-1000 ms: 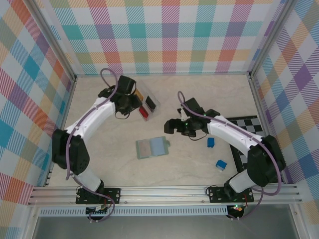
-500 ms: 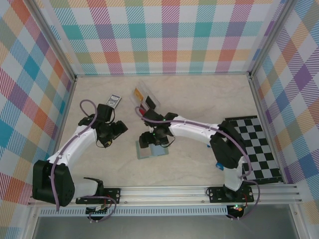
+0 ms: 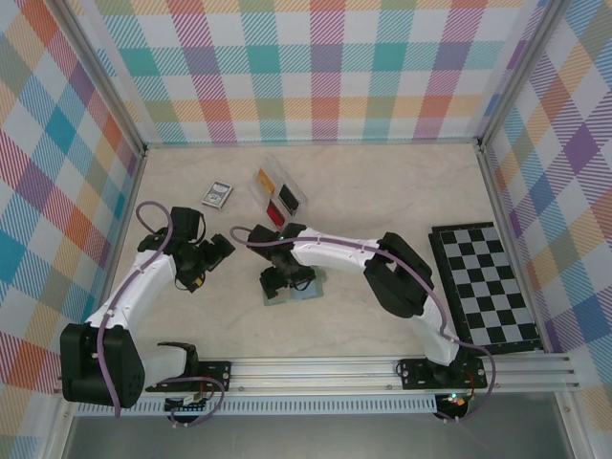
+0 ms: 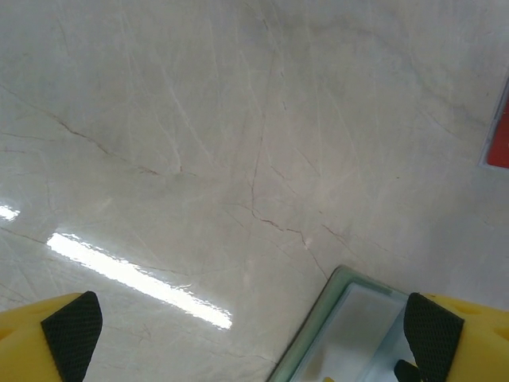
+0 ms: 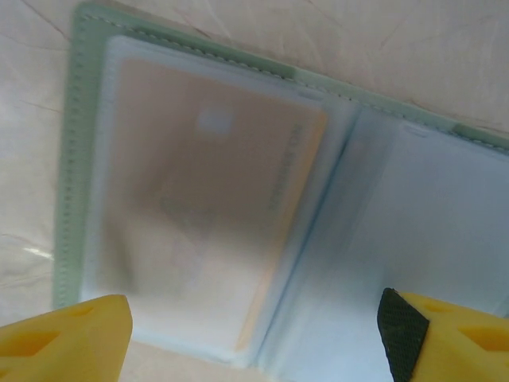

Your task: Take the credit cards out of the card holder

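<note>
my right jaws are hanging open over the open green card holder (image 5: pixel 70 159) at the centre of the overhead frame, a tan card (image 5: pixel 207 199) sitting in its left pocket. my left jaws are gaping wide, empty, left of centre above the surface (image 3: pixel 382 191).

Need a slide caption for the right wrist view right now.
Open right gripper poised over the unfolded card holder, a tan credit card showing through one translucent pocket.
</note>
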You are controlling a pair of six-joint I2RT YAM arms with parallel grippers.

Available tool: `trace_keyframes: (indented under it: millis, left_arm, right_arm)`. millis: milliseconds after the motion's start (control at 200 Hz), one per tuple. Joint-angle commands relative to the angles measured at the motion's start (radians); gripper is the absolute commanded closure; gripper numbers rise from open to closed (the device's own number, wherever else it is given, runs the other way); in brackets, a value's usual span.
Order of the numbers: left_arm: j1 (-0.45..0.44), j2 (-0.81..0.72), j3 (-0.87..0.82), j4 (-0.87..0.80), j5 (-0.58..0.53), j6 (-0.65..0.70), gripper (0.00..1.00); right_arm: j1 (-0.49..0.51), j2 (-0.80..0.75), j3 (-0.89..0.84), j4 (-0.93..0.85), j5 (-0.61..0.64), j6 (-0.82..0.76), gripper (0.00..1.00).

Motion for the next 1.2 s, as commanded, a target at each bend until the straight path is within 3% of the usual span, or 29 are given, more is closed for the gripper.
trace_keyframes:
  millis: [0, 135, 290, 495, 575, 665, 740, 1195]
  left_arm:
    - [0.016, 0.011, -0.010, 0.032, 0.047, 0.011, 0.00]
    - [0.016, 0.028, -0.017, 0.060, 0.093, 0.017, 0.00]
    - [0.017, 0.069, -0.029, 0.107, 0.180, 0.060, 0.03]
    - [0.004, 0.122, -0.051, 0.202, 0.321, 0.071, 0.11]
    - [-0.015, 0.143, -0.054, 0.233, 0.359, 0.069, 0.19]
    - [-0.049, 0.165, -0.054, 0.263, 0.383, 0.068, 0.36]
    - [-0.078, 0.187, -0.056, 0.288, 0.395, 0.058, 0.44]
    - [-0.232, 0.353, -0.047, 0.383, 0.396, 0.013, 0.70]
  right_arm:
    - [-0.015, 0.023, 0.020, -0.046, 0.012, -0.032, 0.18]
    - [-0.026, 0.031, -0.009, -0.030, -0.006, -0.031, 0.22]
    - [-0.038, 0.021, -0.059, 0.019, -0.044, -0.033, 0.36]
    - [-0.058, 0.001, -0.106, 0.058, -0.070, -0.028, 0.43]
    - [-0.069, -0.015, -0.134, 0.085, -0.089, -0.022, 0.46]
    - [-0.081, -0.032, -0.163, 0.114, -0.109, -0.008, 0.49]
    - [-0.088, -0.048, -0.179, 0.132, -0.123, 0.001, 0.52]
    - [-0.094, -0.091, -0.200, 0.160, -0.056, 0.080, 0.55]
